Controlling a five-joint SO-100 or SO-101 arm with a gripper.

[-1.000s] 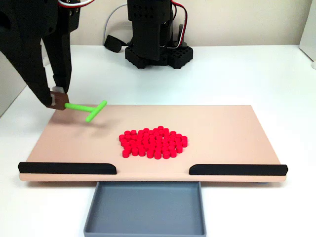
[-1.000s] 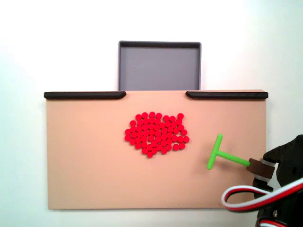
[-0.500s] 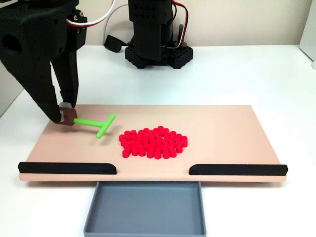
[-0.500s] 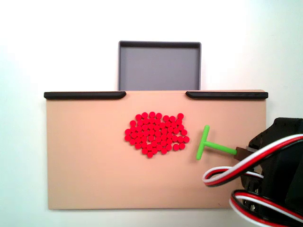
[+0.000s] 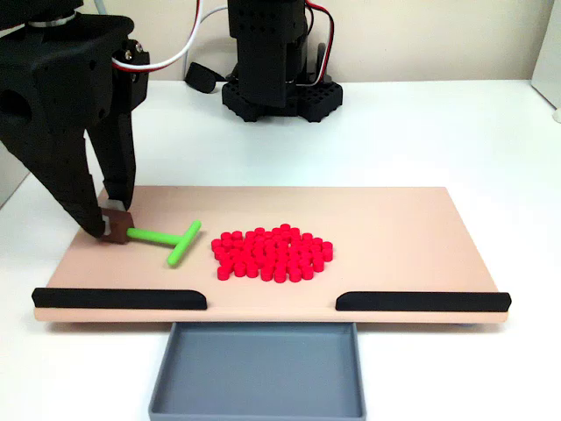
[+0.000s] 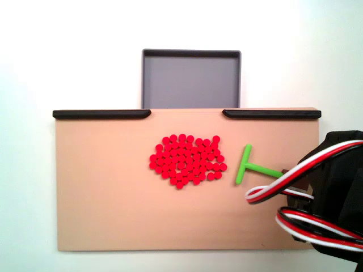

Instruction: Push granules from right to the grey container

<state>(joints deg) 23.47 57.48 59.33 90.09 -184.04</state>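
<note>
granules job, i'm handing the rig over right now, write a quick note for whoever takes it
Pincer: shut on the green T-shaped stick, low over the beige board, at its left end in the fixed view from the front.
Granules: one tight red patch mid-board; the stick's crossbar sits just beside it, apparently not touching.
Grey container: empty, at the board's edge, below the gap between the two black strips.
Done: stick gripped and brought beside the pile.
Left: all the pushing; sweep the granules through the gap into the container.
</note>
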